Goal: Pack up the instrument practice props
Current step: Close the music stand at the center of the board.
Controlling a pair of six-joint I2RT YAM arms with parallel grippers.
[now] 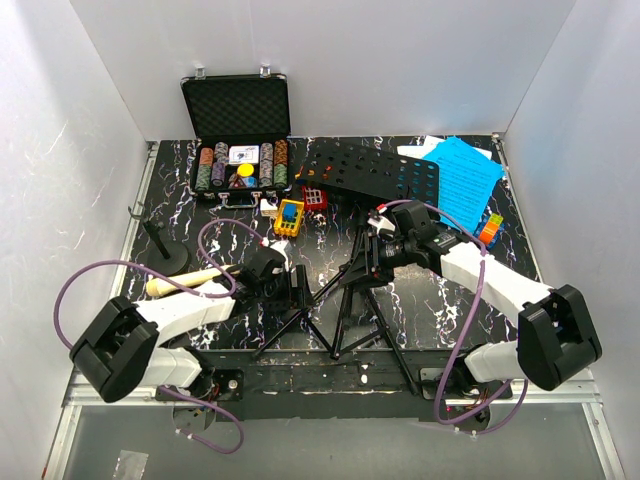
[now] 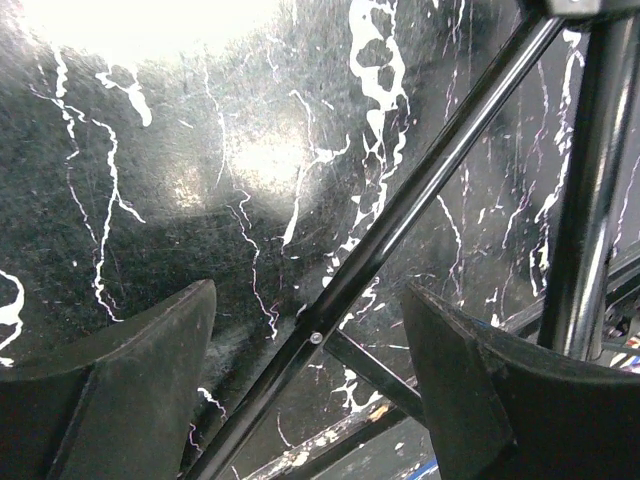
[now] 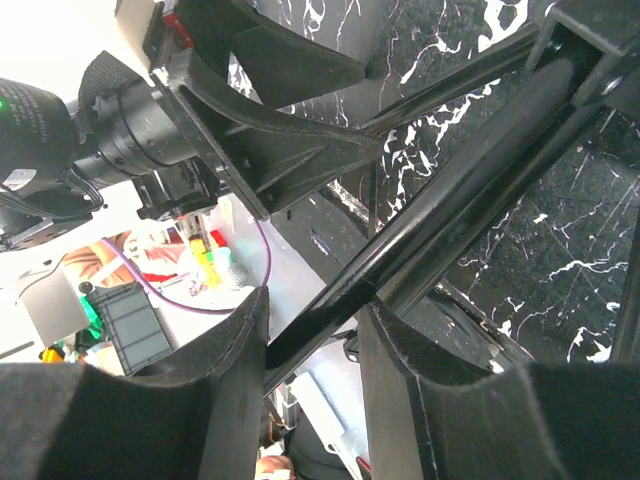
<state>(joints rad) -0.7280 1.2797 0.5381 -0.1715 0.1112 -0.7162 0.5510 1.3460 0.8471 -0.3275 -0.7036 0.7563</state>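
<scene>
The black music stand [image 1: 372,176] lies tilted on the marbled table, hole-punched desk at the back and tripod legs spread toward the arms. My right gripper [image 1: 363,264] is shut on its central pole [image 3: 470,180], which runs between both pads [image 3: 400,350]. My left gripper [image 1: 300,290] stands open around one thin leg [image 2: 400,215]; the leg passes between the fingers [image 2: 150,370] without touching them. Blue sheet-music pages [image 1: 463,172] lie at the back right. The cream stick [image 1: 185,283] lies beside my left arm. The small black mic stand [image 1: 162,256] stands at the left.
An open black case of poker chips [image 1: 238,130] stands at the back left. Small coloured toy blocks [image 1: 291,215] lie in front of it, and a coloured cube [image 1: 490,230] sits by the right wall. White walls close in three sides.
</scene>
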